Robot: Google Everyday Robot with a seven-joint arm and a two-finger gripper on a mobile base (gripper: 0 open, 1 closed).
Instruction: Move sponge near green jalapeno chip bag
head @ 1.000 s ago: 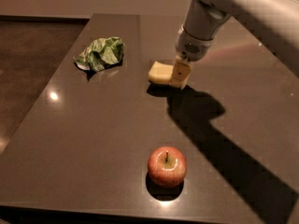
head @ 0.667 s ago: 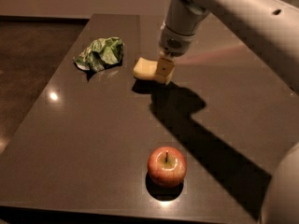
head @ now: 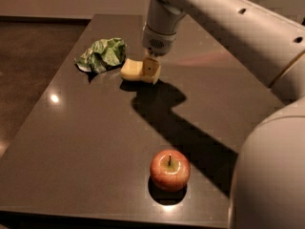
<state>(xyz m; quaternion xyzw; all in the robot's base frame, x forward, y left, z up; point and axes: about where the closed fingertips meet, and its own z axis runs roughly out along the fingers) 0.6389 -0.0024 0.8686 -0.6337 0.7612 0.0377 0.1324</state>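
Observation:
The pale yellow sponge (head: 131, 69) lies low over the dark table (head: 86, 142), just right of the crumpled green jalapeno chip bag (head: 101, 55) at the back left. My gripper (head: 150, 69) reaches down from the white arm and is opening at the sponge's right end; one beige finger (head: 152, 68) shows in front of it. The sponge's left end is close to the bag's right edge, nearly touching it.
A red apple (head: 169, 170) stands near the table's front edge, right of centre. The arm's shadow runs across the table between the sponge and the apple. The robot's white body (head: 271, 175) fills the lower right. Brown floor lies left of the table.
My gripper has carried the sponge leftward across the table, from well right of the bag to right beside it.

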